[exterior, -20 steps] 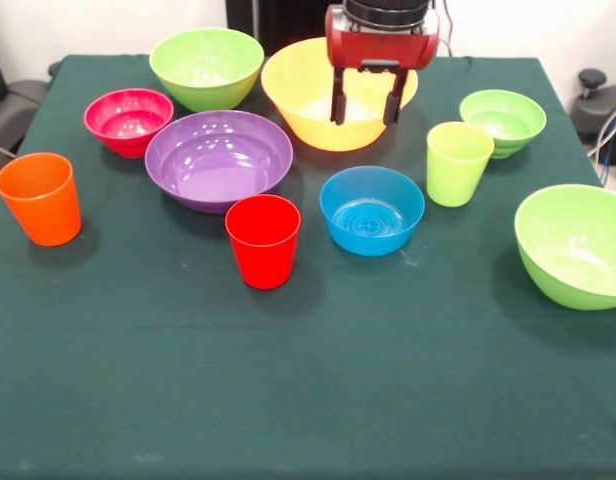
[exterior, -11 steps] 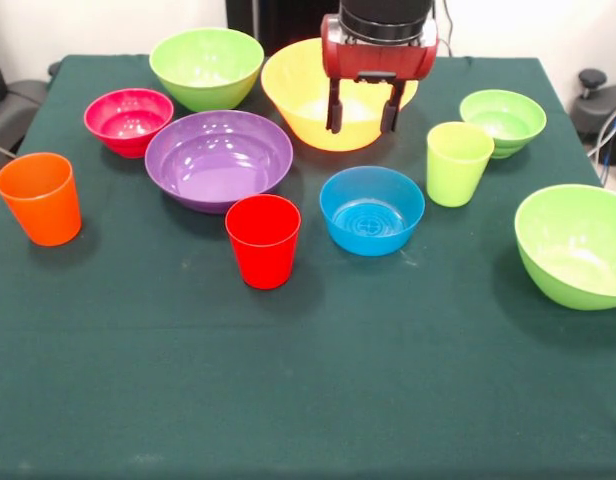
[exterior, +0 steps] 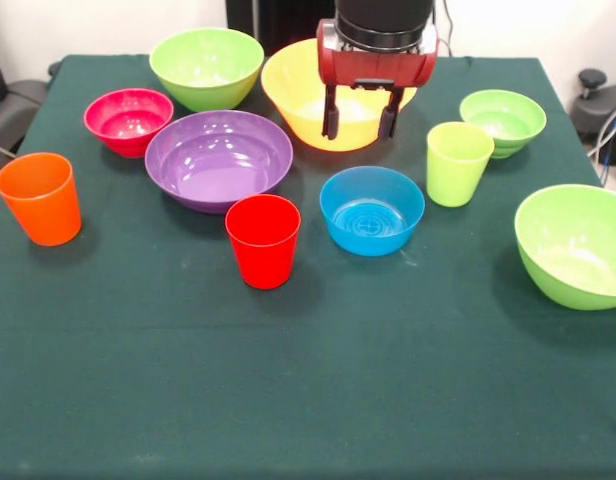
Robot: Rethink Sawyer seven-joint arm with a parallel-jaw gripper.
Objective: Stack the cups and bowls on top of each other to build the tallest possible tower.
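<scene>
My gripper (exterior: 360, 128) hangs open and empty in front of the big yellow bowl (exterior: 303, 95), above the blue bowl (exterior: 372, 210). A purple bowl (exterior: 219, 158) and a magenta bowl (exterior: 128, 120) sit to the left. Lime green bowls stand at the back left (exterior: 206, 66), back right (exterior: 502, 121) and right edge (exterior: 575, 245). The orange cup (exterior: 40, 197) is far left, the red cup (exterior: 263, 240) is in the middle, and the lime green cup (exterior: 457, 163) is right of the blue bowl. Everything stands apart; no tower shows.
A dark green cloth (exterior: 308, 380) covers the table, with its front half bare. Black equipment (exterior: 598, 100) stands off the right edge.
The gripper has lowered slightly and shifted a little left, staying open. No cup or bowl has moved.
</scene>
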